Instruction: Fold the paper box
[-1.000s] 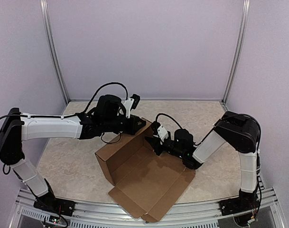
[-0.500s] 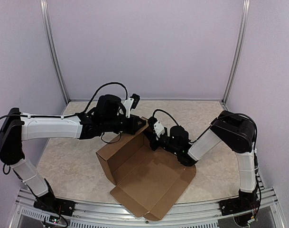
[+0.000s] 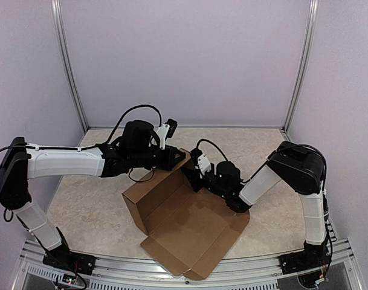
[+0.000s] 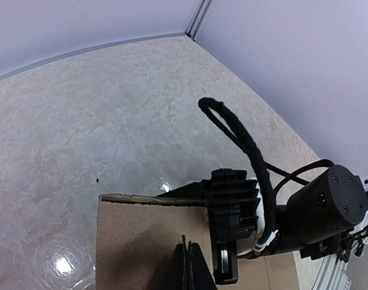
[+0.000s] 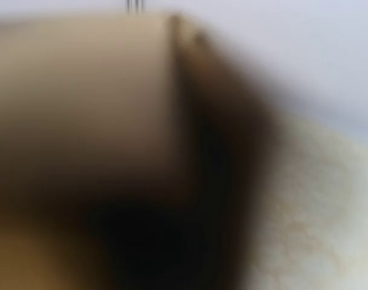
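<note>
The paper box [image 3: 184, 223] is a brown cardboard sheet lying mid-table, with its back wall raised and its front flaps flat. My left gripper [image 3: 180, 158] is shut, its tips against the far right end of the raised wall. In the left wrist view, the closed fingers [image 4: 188, 244] lie over the wall's face [image 4: 135, 241]. My right gripper [image 3: 193, 178] is at the same far corner, inside the box. Its black ribbed body [image 4: 232, 205] shows beside the wall. The right wrist view is a blur of cardboard [image 5: 81, 90]; its fingers are hidden.
The marbled tabletop [image 3: 81, 199] surrounds the box. A metal rail [image 3: 171, 281] runs along the near edge, by both arm bases. Lilac walls with upright metal posts [image 3: 69, 66] close in the back and sides.
My right gripper has moved slightly further back into the box's far corner. The box has shifted slightly. The left arm has barely moved.
</note>
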`<control>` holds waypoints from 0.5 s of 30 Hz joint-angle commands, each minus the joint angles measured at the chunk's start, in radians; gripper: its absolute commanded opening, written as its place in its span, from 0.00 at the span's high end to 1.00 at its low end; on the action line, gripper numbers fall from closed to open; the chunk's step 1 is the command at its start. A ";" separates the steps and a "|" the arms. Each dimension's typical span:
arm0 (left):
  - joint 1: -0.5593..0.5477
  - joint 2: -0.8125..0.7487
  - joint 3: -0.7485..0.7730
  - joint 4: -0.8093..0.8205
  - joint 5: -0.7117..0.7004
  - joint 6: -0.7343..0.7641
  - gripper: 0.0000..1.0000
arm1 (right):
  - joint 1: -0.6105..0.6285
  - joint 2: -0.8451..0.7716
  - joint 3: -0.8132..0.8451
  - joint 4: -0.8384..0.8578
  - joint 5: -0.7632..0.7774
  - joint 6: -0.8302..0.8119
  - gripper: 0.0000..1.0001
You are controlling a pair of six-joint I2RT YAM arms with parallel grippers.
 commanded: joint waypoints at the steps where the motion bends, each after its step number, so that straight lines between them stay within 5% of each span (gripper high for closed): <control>1: 0.003 0.008 -0.027 -0.010 -0.014 -0.009 1.00 | 0.000 -0.044 -0.062 0.007 0.021 0.012 0.56; 8: 0.009 -0.009 -0.037 -0.005 -0.051 -0.009 1.00 | 0.000 -0.210 -0.182 -0.117 0.002 0.044 0.32; 15: 0.019 -0.041 -0.036 -0.006 -0.052 -0.003 1.00 | -0.001 -0.472 -0.288 -0.404 0.011 0.099 0.25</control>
